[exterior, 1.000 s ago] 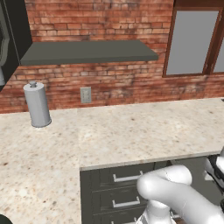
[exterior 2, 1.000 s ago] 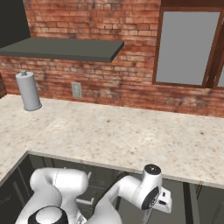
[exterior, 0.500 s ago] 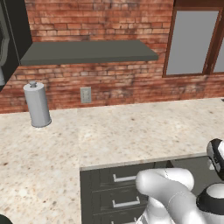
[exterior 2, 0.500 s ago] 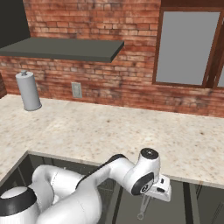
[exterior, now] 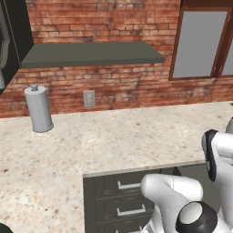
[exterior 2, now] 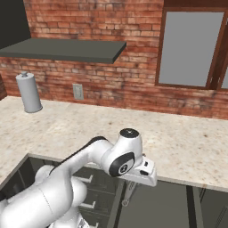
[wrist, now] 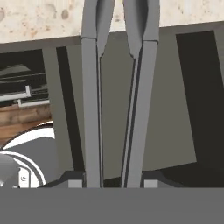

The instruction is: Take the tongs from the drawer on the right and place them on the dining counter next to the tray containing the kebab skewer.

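Note:
My gripper [wrist: 113, 181] is shut on the tongs [wrist: 92, 109], whose two slim grey arms run up the hand view from between the dark fingertips [wrist: 72, 182]. From the right base camera, the gripper [exterior 2: 132, 182] hangs just below the worktop's front edge, and the tongs [exterior 2: 128, 193] dangle under it. Behind the tongs lies the dark grey inside of the drawer [wrist: 175, 109]. The dining counter and the tray are out of view.
A beige speckled worktop [exterior: 104, 141] runs along the brick wall, with a grey canister [exterior: 38, 109] at its back left. Dark drawer fronts with silver bar handles [exterior: 129, 185] sit under its edge. A dark shelf [exterior 2: 67, 48] hangs above.
The hand has risen from low in front of the cabinets to the worktop's edge, carrying the tongs up with it. The grip stays the same.

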